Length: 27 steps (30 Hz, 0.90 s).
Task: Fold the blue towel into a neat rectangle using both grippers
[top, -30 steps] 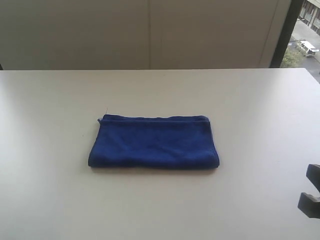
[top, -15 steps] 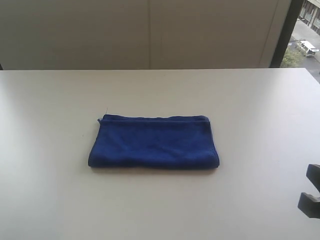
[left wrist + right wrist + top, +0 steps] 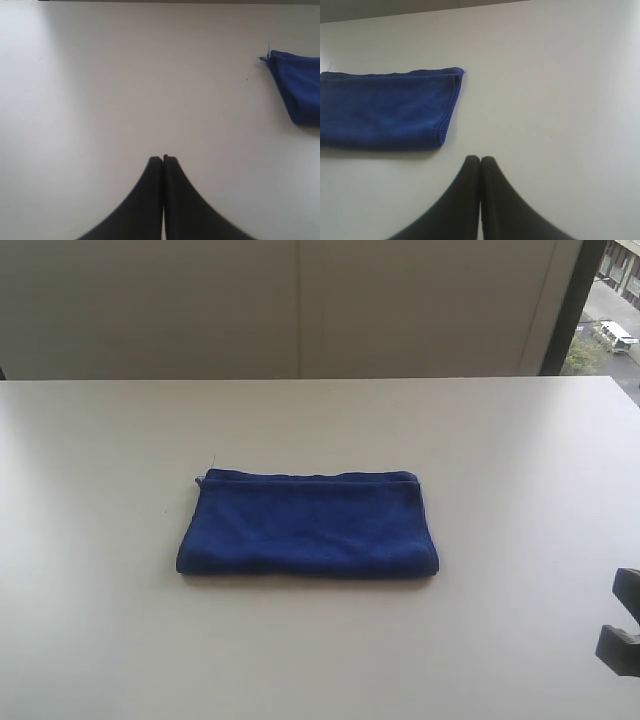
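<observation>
Blue towel (image 3: 308, 525) apart frm jaws

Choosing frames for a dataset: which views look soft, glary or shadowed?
Exterior view: even daylight, the blue towel casts a thin shadow at its near edge. Left wrist view: the table looks washed out, the left hand blurred. Right wrist view: towel hem sharp, the right hand out of focus.
</observation>
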Available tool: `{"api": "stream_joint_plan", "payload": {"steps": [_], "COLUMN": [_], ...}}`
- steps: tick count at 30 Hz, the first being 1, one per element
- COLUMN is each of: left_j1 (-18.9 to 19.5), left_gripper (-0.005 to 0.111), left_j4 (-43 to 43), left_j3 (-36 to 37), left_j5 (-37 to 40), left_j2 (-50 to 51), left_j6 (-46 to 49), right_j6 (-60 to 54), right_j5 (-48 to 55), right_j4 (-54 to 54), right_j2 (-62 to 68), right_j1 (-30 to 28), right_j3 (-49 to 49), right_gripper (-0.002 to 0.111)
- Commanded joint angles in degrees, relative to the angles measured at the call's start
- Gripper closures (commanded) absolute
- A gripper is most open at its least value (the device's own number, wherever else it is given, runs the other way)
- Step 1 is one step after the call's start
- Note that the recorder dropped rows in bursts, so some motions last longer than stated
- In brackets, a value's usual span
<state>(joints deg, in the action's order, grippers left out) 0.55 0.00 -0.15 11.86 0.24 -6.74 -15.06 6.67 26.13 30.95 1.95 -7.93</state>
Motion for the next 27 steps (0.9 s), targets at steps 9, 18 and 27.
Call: {"api": "stream_joint_plan", "payload": {"steps": [9, 18, 27], "left_j1": [0.0, 0.0, 0.0], "left_gripper": [0.107, 0.107, 0.107], "left_j4": [0.0, 0.0, 0.0], "left_j3": [0.1, 0.1, 0.1], "left_j5": [-0.2, -0.2, -0.3], "left_j2": [-0.2, -0.2, -0.2], "left_j6": [0.1, 0.1, 0.2], "right_j6": [-8.5, -6.6, -2.9], "right_j5": [0.3, 2.7, 7.3], "right_j4": [-1.4, -0.3, -0.6], "right_j2": [-6.4, -29.0, -31.0], "right_j1": [0.5, -4.7, -6.7], "right_j3": [1.3, 7.9, 7.9], "right_gripper": [0.108, 0.108, 0.108]}}
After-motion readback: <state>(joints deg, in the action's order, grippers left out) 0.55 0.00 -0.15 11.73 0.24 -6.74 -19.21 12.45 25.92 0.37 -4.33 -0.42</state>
